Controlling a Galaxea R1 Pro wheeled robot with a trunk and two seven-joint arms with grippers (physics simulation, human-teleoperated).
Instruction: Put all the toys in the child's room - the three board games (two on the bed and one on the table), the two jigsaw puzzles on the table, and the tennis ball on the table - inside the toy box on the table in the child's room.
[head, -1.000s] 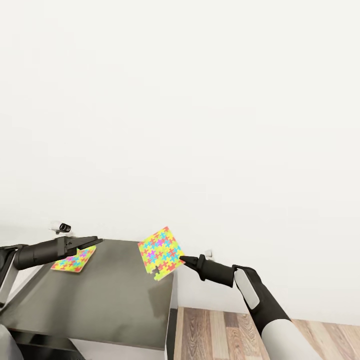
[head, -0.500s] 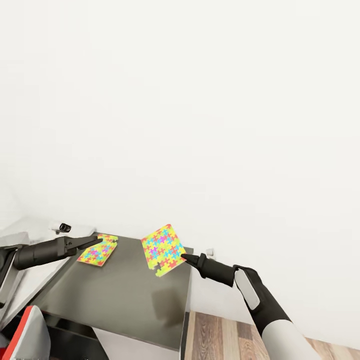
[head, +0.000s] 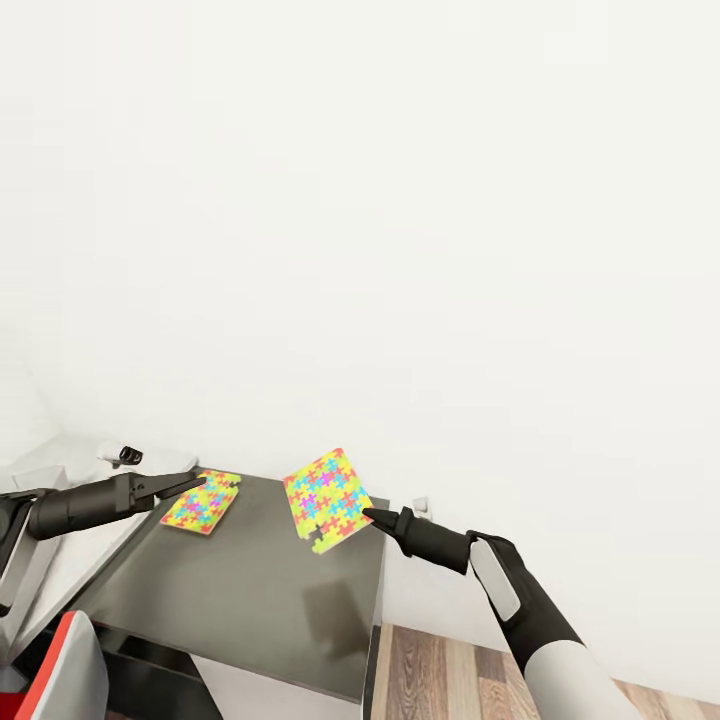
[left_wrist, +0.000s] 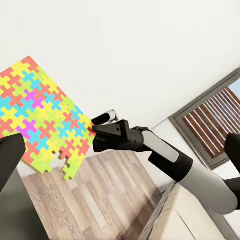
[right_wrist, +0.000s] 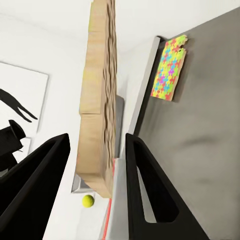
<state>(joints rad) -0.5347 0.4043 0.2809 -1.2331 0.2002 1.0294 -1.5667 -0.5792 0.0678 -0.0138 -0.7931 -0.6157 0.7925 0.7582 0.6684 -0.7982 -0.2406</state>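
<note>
Left tool (head: 190, 482) sits at the counter's (head: 230, 590) far left corner, tips at the near edge of the flat jigsaw puzzle (head: 201, 501); its jaws are open. That square lies thin and flush on the dark top, probably light and hard to get under, so take it by an overhanging edge if one exists. Toward the far right corner, your right tool (head: 368, 517) pinches the second puzzle (head: 327, 498) by one corner, held tilted in the air above the counter. Corner grip looks weak; it may swing. Tennis ball (right_wrist: 88, 200) shows in the right wrist view.
</note>
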